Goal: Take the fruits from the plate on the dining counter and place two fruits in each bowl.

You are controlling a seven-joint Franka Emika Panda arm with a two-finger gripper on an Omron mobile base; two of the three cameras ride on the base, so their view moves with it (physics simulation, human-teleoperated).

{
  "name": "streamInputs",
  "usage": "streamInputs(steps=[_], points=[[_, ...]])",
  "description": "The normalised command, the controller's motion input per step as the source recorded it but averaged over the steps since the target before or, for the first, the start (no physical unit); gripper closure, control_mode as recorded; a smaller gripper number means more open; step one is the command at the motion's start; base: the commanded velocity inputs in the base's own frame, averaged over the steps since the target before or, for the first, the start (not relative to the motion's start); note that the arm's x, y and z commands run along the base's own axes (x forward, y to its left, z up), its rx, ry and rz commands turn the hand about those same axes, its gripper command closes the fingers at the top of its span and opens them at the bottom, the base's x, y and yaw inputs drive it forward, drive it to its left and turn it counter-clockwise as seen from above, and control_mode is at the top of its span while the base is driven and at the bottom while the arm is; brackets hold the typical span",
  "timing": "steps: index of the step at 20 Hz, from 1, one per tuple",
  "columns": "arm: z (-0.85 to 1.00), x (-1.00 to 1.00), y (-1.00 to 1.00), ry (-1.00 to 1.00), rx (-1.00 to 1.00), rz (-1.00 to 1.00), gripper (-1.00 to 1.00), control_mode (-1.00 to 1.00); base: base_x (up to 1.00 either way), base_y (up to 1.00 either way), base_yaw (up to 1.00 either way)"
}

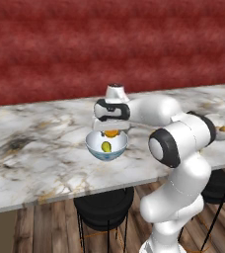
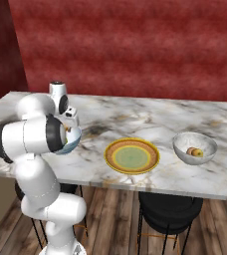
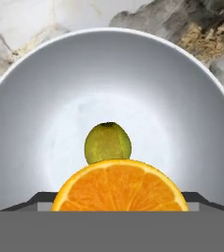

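Red textured wall behind; marble-veined desk (image 2: 150, 117) carries the yellow-rimmed plate (image 2: 132, 156) with bare green centre, and right of it the speckled bowl (image 2: 195, 148) with a brown fruit (image 2: 189, 150) and a yellow fruit (image 2: 198, 153) touching. Claw (image 1: 111, 129) hangs directly over the blue-sided white bowl (image 1: 106, 145), grasping the orange fruit (image 3: 120, 186), a cut half with its segmented face toward the hand camera. Yellow-green pear-like fruit (image 3: 107, 142) lies on that bowl's floor below the claw; no writing legible.
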Motion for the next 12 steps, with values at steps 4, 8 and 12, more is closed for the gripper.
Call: streamInputs(steps=[4,8,12], points=[[-0.57,0.0,0.05,-0.04,0.0,0.0,1.0,-1.0,0.0,0.0,0.0],[-0.18,-0.02,0.08,-0.07,0.0,0.0,1.0,-1.0,0.0,0.0,0.0],[-0.25,0.0,0.0,-0.03,0.0,0.0,1.0,-1.0,0.0,0.0,0.0]])
